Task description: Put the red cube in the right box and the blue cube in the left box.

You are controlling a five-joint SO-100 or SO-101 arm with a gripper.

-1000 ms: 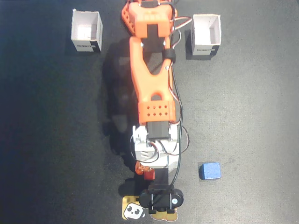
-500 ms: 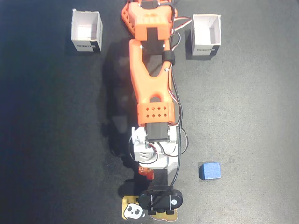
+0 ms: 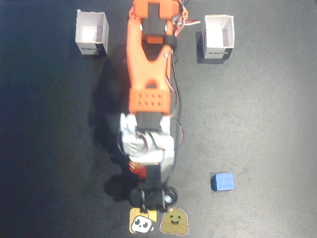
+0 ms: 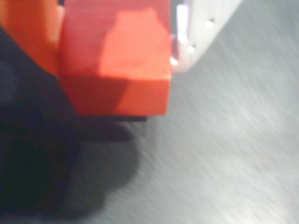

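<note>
white open-top card box [image 3: 91,32] far-left corner of dark table [image 3: 267,109] | small bright red cube [image 4: 117,60] pinched between jaws of orange-and-white gripper [image 3: 141,171], mid near edge | second white box [image 3: 218,36] far right | blue cube [image 3: 222,181] near-right, apart from gripper

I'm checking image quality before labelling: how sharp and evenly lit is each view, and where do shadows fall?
Fixed view: fairly sharp; both white boxes look bright against the dark table, the arm's shadow lies to its left, and the blue cube is crisp. Wrist view: soft and streaked with blur; the red cube fills the upper left, with a dark shadow below and left of it.
</note>
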